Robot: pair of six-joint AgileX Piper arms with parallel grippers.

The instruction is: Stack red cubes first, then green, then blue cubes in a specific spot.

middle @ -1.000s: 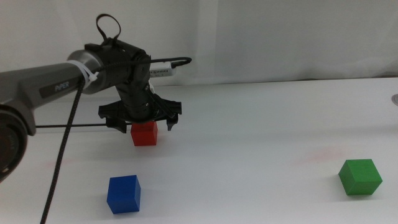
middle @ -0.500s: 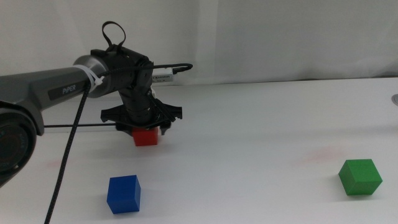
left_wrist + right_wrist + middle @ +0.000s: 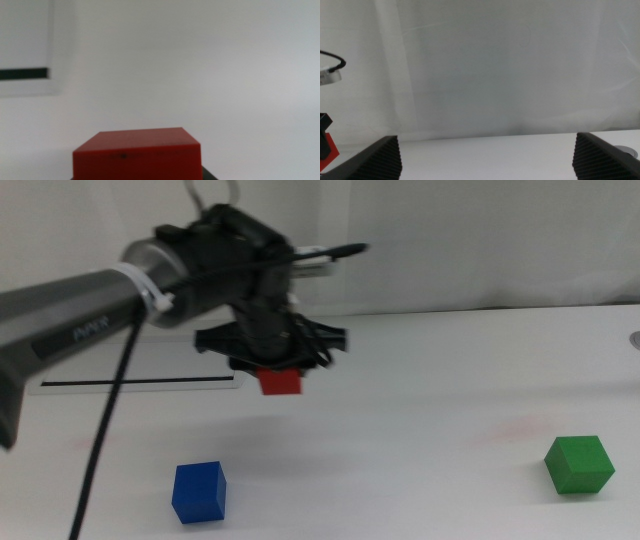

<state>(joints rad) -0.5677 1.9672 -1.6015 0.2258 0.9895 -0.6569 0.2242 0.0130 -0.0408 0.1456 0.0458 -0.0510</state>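
The left claw (image 3: 281, 370) is clamped on the red cube (image 3: 281, 382), holding it clear of the table for carrying; blue cube (image 3: 199, 492) sits below-left, green cube (image 3: 579, 464) far right; right claw (image 3: 485, 152) waits open.

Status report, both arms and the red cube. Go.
Left gripper shut on red cube, airborne over table. Right gripper open, waiting off to the side. Green cube and blue cube untouched; path clear.
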